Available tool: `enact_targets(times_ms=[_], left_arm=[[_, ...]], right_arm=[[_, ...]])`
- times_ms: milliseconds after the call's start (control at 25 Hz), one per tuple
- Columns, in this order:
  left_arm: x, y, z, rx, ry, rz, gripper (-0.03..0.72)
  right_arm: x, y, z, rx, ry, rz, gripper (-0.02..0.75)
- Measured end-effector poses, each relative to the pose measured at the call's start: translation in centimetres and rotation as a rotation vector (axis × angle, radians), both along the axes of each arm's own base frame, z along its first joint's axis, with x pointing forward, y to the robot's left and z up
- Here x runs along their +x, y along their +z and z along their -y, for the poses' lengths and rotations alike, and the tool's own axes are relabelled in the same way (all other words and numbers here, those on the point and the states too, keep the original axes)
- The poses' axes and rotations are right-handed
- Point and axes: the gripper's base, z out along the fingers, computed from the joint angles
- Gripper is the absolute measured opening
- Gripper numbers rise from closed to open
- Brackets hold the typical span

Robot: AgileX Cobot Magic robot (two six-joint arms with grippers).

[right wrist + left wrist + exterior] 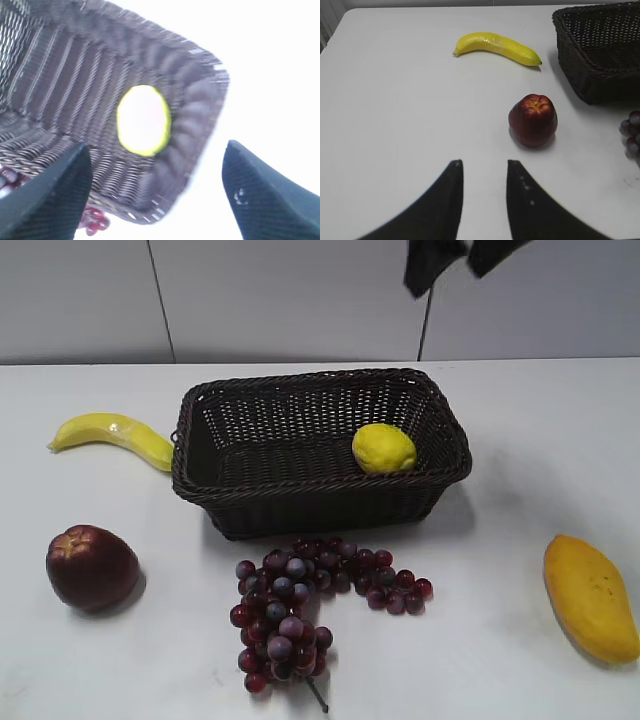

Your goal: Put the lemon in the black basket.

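The lemon (383, 448) lies inside the black basket (300, 498), at its right end against the wall. In the right wrist view the lemon (143, 120) shows overexposed on the basket floor (60, 100). My right gripper (462, 260) is open and empty, high above the basket's right end; its jaws (157, 150) frame the basket's corner. My left gripper (484, 162) is open and empty over bare table, short of the red apple (532, 120).
A banana (115, 435) lies left of the basket. The red apple (91, 566) sits front left. A bunch of red grapes (305, 610) lies in front of the basket. A mango (590, 596) lies front right.
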Motion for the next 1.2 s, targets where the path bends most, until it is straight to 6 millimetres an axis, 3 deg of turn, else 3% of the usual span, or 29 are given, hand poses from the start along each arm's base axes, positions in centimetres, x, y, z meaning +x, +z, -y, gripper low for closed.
enact_targets(times_ms=[160,280,440,640,840,1000,1200], left_arm=[[0.0,0.0,0.0,0.000,0.000,0.000,0.237],[0.0,0.0,0.0,0.000,0.000,0.000,0.237],[0.0,0.0,0.0,0.000,0.000,0.000,0.237],[0.0,0.0,0.0,0.000,0.000,0.000,0.237],[0.0,0.0,0.0,0.000,0.000,0.000,0.237],[0.0,0.0,0.0,0.000,0.000,0.000,0.237],[0.0,0.0,0.0,0.000,0.000,0.000,0.237]], right_arm=[[-4.8,4.8,2.3,0.025,-0.030,0.089,0.629],[-9.1,6.2,4.1,0.041,-0.049,0.096,0.615],[-15.6,5.3,6.7,0.049,-0.070,0.058,0.594],[-23.8,1.4,10.1,0.046,-0.090,0.018,0.588],[-31.0,-2.3,13.1,0.090,-0.093,0.128,0.588],[-34.7,-5.1,15.1,0.090,-0.102,0.239,0.587],[-36.7,-7.5,16.0,0.110,-0.106,0.307,0.587]])
